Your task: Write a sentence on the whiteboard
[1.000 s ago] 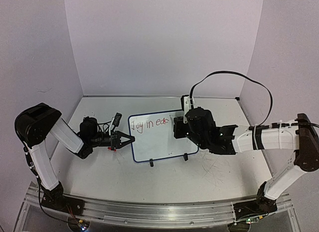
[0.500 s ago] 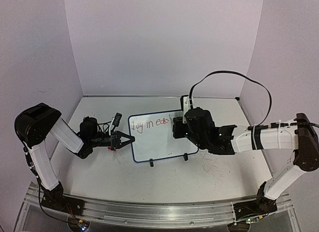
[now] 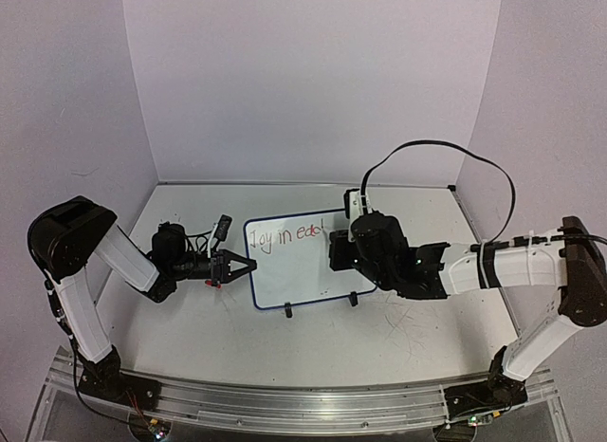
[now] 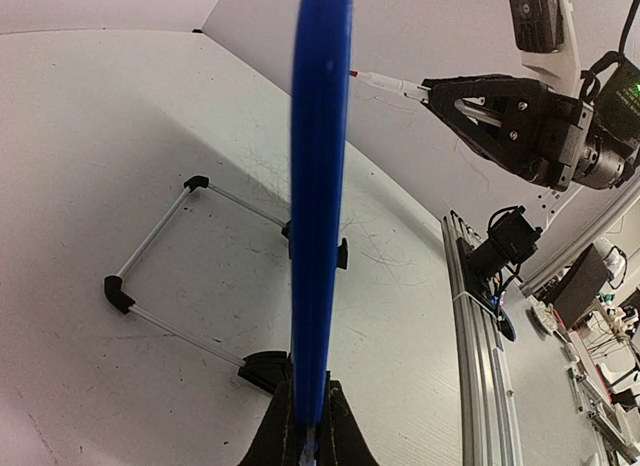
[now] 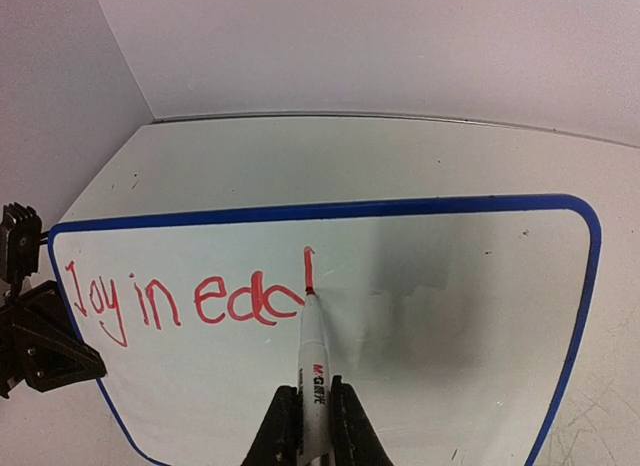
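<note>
One unfinished red sentence [image 5: 205, 304], "Joy in eac", on glossy blue-rimmed whiteboard [image 5: 450, 316]

You get bright, even light; a soft grey shadow lies on the whiteboard [image 5: 470, 286] right of the marker [image 5: 313, 361]; its near blue rim [image 4: 320, 186] blurs.

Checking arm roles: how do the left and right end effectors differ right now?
The left end effector grips the whiteboard's blue left edge; the right end effector grips a marker. The left one sits beside the board, steadying it; the right one faces the board, marker tip at the rightmost red stroke. Shared: both are shut on something.
</note>
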Controlling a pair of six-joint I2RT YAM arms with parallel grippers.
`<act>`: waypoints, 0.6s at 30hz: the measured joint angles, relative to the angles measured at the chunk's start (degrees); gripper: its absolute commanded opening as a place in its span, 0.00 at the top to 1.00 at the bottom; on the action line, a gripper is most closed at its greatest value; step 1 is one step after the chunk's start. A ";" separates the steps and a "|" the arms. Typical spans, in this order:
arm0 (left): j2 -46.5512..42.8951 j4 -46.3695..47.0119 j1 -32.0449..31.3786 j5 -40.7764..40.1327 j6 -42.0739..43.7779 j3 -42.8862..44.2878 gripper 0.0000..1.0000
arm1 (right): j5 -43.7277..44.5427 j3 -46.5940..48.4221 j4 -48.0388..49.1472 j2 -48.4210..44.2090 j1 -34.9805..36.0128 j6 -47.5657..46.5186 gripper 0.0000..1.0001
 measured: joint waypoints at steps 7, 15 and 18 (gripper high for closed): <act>0.00 0.00 0.00 0.00 0.02 0.00 1.00 | -0.24 -1.07 -0.82 -0.22 0.64 1.36 1.00; 0.00 0.00 0.00 0.00 0.02 0.00 1.00 | -0.22 -1.50 -1.21 -0.33 0.84 1.94 1.00; 0.00 0.00 0.00 0.00 0.02 0.00 1.00 | -0.16 -1.48 -1.17 -0.33 0.86 1.76 1.00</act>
